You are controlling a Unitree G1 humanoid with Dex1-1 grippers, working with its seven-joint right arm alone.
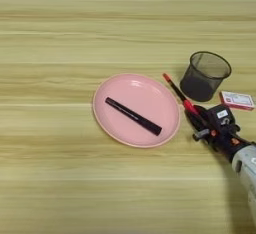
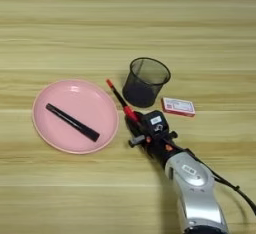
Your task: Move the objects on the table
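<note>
The hand (image 2: 134, 120) pinches the red-capped marker (image 2: 120, 99) at its lower end, centre frame, between pink plate (image 2: 45, 128) and mesh cup (image 2: 145, 82). Open the fingers and leave the marker on the table. Open surface (image 2: 125, 18) lies across the upper frame.

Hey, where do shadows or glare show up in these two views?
Left eye view: soft sheen on the pink plate, arm shadow darkening the table at lower right. Right eye view: faint shadow beside the mesh cup, bright highlight on the silver forearm.
</note>
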